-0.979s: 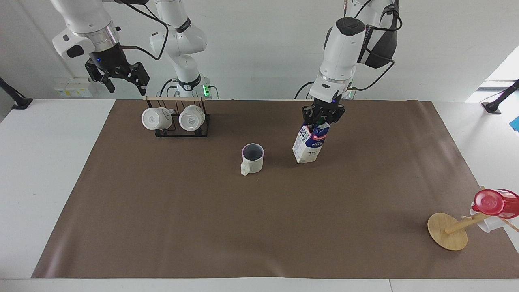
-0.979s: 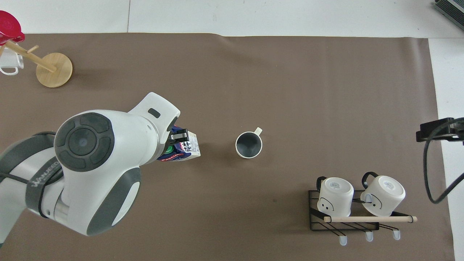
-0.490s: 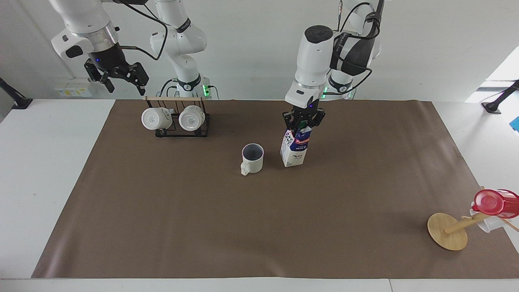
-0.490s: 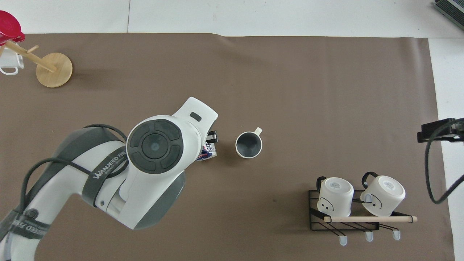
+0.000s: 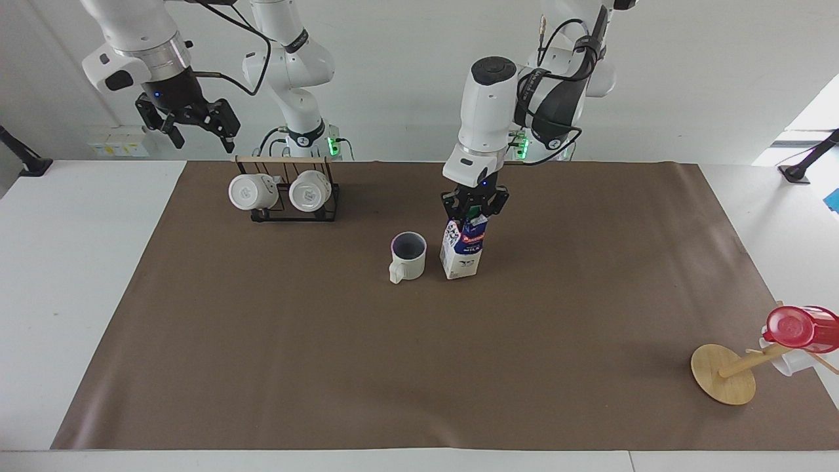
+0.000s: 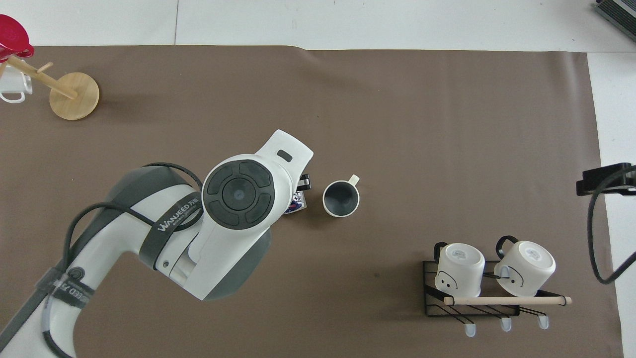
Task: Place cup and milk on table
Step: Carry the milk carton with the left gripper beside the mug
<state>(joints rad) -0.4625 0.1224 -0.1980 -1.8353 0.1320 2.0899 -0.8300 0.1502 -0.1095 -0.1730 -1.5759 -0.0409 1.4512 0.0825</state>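
**Q:** Cardboard carton at centre of the facing view: why is it gripped from above?

**A:** The left pincer [image 5: 473,208] is clenched on the milk [image 5: 463,252] at its gabled top, which keeps the carton upright as its base meets the brown mat of the counter [image 5: 419,367]. It appears to be seated or nearly so; release looks like the remaining step. The cup [image 5: 408,256] stands upright on the mat just beside the milk, toward the right arm's end, apart from it, its handle turned away from the robots.

**Q:** And the right pincer [image 5: 190,124]?

**A:** It waits aloft, fingers spread and holding nothing, above the counter's edge near the wire rack [image 5: 288,196] carrying two white mugs.

**Q:** What does the overhead view add?

**A:** The left arm's wrist hides most of the milk [image 6: 297,203]; only a printed corner shows beside the cup [image 6: 341,199], with a clear gap between them. That gap suggests the fingers can open without knocking the cup. The wooden stand [image 6: 69,92] lies well apart, toward the left arm's end.
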